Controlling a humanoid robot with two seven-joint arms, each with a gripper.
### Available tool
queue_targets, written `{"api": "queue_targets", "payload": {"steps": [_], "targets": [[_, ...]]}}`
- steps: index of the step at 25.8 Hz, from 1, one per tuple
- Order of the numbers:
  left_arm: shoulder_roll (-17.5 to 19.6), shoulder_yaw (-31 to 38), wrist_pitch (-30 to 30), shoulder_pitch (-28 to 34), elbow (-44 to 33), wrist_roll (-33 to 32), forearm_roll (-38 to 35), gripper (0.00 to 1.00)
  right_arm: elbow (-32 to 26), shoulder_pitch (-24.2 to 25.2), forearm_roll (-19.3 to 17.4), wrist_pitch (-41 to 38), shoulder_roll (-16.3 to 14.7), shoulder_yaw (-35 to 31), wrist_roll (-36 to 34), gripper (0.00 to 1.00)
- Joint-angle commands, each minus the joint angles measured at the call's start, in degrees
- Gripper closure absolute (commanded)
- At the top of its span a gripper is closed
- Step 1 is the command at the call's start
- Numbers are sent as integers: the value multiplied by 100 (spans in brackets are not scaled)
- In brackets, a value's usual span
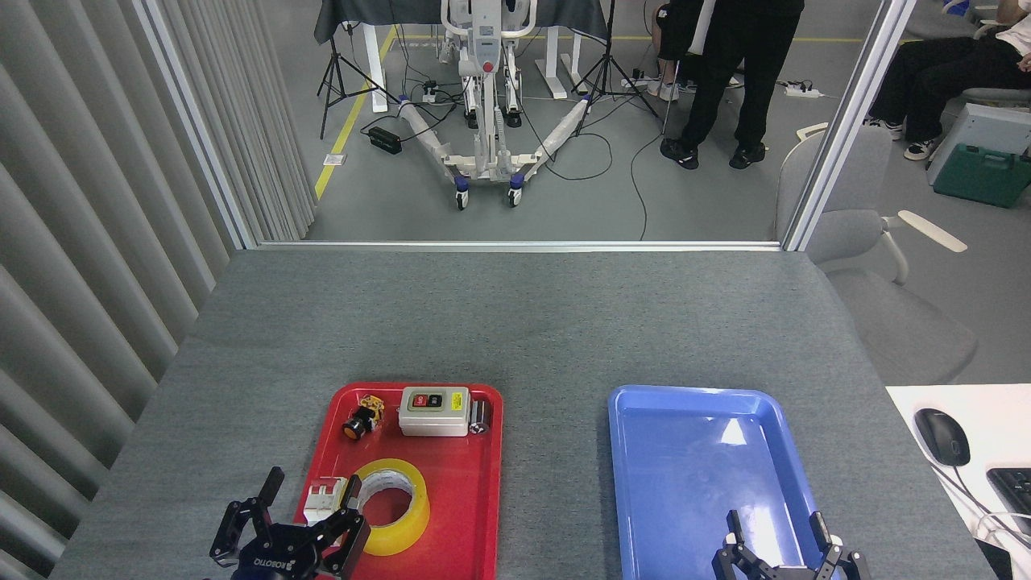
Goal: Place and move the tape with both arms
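Yellow tape (393,506) lies flat in a red tray (467,524). Left hand (302,515), fingers spread, empty, sits just left of the tape. Right hand (777,536), also spread and empty, hangs over a blue tray (693,451) right of the red one.

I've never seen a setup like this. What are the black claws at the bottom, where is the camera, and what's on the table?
The one picture is taken from a robot's head, looking down at a grey table. The claws are its own tools: the left tool open just to the left of a yellow tape roll, the right tool open, holding nothing, over an empty blue tray. The tape lies in a red tray beside a white breaker, a switch box and a push button.
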Motion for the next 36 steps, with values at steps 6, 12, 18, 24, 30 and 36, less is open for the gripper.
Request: {"api": "queue_targets", "payload": {"steps": [6,12,18,24,30,36], "targets": [[-33,263,-166,47,-11,-267,31,0,0,6,0,1,-6,4,0,0],[-33,298,-210,47,-11,-373,31,0,0,-12,0,1,-6,4,0,0],[-68,289,-228,38,-11,-338,31,0,0,6,-9,-17,-6,4,0,0],[-77,298,-237,29,-11,-346,31,0,0,15,0,-17,-6,13,-9,0],[-68,289,-237,29,-11,-355,31,0,0,15,-9,-17,-6,13,-9,0],[-68,280,-228,20,-11,-373,31,0,0,15,-9,-17,-6,13,-9,0]]}}
